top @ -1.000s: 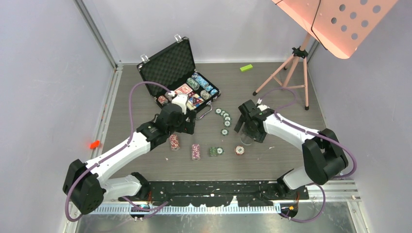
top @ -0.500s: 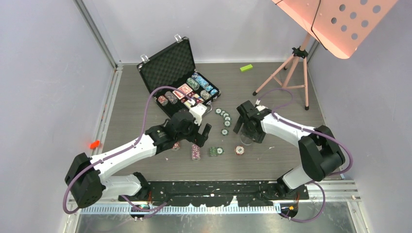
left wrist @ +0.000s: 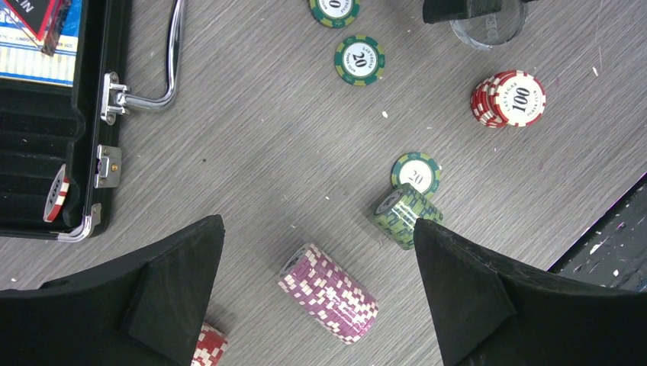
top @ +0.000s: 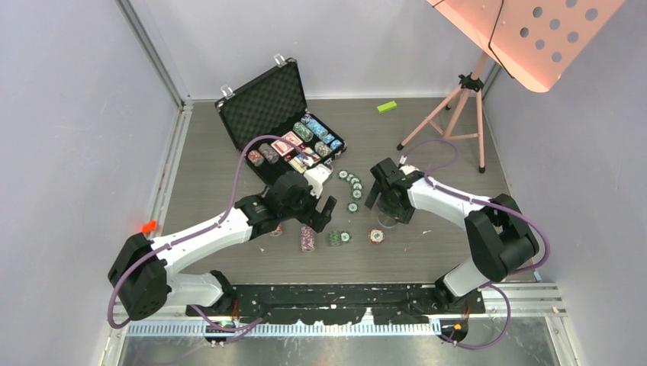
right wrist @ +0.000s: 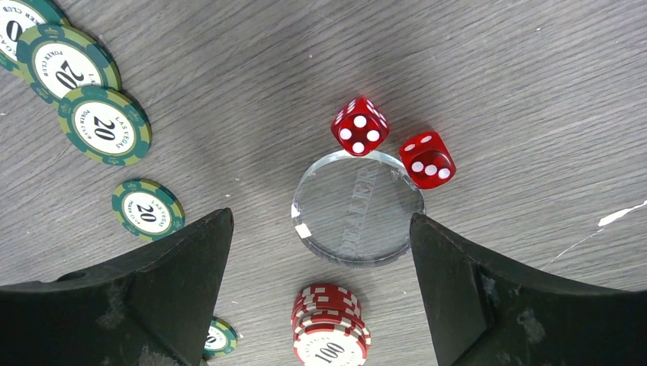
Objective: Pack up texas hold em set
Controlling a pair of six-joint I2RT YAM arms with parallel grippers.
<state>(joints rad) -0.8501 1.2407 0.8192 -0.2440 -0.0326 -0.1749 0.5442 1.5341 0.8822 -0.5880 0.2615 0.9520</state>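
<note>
Pack-up partly done; both grippers spread wide, holding nothing.
Briefcase (top: 263, 103) lies open at the table's far-left part, with cards and several chip rows seated inside. Out on the table: purple chip stack (left wrist: 328, 293), green stack (left wrist: 404, 216), red 100 stack (left wrist: 507, 99), loose green 20 chips (right wrist: 105, 126), dealer button (right wrist: 357, 207), red dice (right wrist: 360, 126). Left gripper (left wrist: 317, 223) hovers above the purple stack, right gripper (right wrist: 320, 221) above the button. Lid not yet shut.

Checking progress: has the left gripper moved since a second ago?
Yes: left gripper moved off the briefcase toward the near edge, now over the purple chip stack.
</note>
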